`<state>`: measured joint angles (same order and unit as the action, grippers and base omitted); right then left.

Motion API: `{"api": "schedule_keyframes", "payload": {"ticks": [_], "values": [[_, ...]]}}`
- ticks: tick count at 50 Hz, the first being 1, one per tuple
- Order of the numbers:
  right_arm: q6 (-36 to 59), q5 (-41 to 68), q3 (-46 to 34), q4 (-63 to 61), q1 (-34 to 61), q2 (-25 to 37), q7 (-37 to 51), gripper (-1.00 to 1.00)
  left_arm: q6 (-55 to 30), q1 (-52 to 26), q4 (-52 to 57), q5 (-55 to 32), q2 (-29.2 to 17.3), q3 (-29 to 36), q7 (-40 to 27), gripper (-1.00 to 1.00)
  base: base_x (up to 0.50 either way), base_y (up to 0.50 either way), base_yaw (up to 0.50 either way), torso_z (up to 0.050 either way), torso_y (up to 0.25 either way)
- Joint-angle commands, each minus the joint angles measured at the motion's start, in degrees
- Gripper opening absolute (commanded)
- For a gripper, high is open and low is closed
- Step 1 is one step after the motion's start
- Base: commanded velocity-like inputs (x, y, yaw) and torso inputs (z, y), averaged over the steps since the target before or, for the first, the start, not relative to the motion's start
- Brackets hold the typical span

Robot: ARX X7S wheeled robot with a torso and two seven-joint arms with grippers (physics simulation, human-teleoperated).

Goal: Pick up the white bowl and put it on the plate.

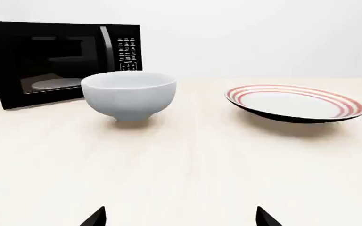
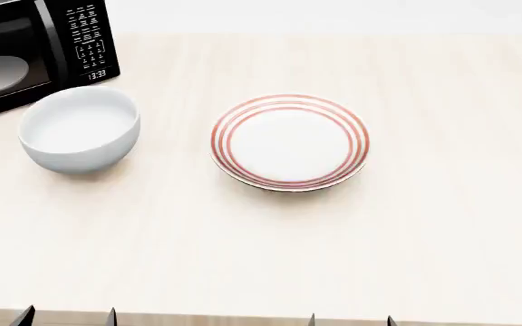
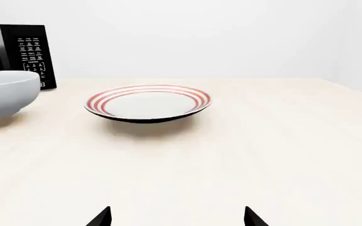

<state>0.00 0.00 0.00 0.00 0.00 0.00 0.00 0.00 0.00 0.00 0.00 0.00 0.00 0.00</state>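
Head view: a pale, light-wood-grain worktop is seen from above, with a plain white wall behind it. The white bowl stands upright near the worktop's far left corner, just in front of a black microwave that occupies that corner. The plate lies flat toward the middle of the worktop, apart from the bowl, with bare wood between them. Nothing is recorded inside the bowl or on the plate.

At the near edge, only dark fingertip points are visible: the left gripper and the right gripper. Both pairs of tips are spread wide, nothing is held between them, and both are well short of the bowl and plate.

Left wrist view: the bowl's small foot and thick wall are shown side-on, along with the plate's dark underside, neither of which is visible from above. The microwave's glass door and a pale dish inside are seen here; the keypad is legible only as small white marks.

Right wrist view: the plate sits centrally, the bowl is cut off at the frame edge, and the worktop's right-hand edge is seen against the wall.
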Motion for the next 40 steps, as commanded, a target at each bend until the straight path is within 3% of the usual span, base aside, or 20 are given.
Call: {"api": "schedule_keyframes", "payload": {"ticks": [1, 18, 20, 26, 40], "values": [[0.7, 0.8, -1.3, -0.1, 0.0, 0.9, 1.1, 1.0, 0.7, 0.2, 0.0, 0.1, -1.1, 1.4, -1.3, 1.0, 0.0, 0.0, 0.0, 0.0, 0.0], [2.6, 4.2, -4.1, -1.7, -0.5, 3.3, 3.3, 1.0, 0.2, 0.7, 1.7, -1.0, -3.7, 4.3, -4.0, 1.0, 0.0, 0.0, 0.0, 0.0, 0.0], [3.8, 8.2, -2.7, -3.8, -1.0, 3.4, 2.3, 1.0, 0.4, 1.4, 3.7, -0.7, -4.3, 4.9, -3.9, 1.0, 0.0, 0.0, 0.0, 0.0, 0.0], [9.2, 5.8, -4.2, -12.0, -2.8, 4.4, 5.4, 1.0, 0.9, 4.4, 10.7, 2.4, -5.4, 6.6, -5.4, 1.0, 0.0, 0.0, 0.0, 0.0, 0.0], [20.9, 3.3, -5.6, -35.6, -4.8, 5.6, 10.8, 1.0, -9.1, 7.8, 32.4, 2.3, -6.5, 6.1, -7.3, 1.0, 0.0, 0.0, 0.0, 0.0, 0.0]]}}
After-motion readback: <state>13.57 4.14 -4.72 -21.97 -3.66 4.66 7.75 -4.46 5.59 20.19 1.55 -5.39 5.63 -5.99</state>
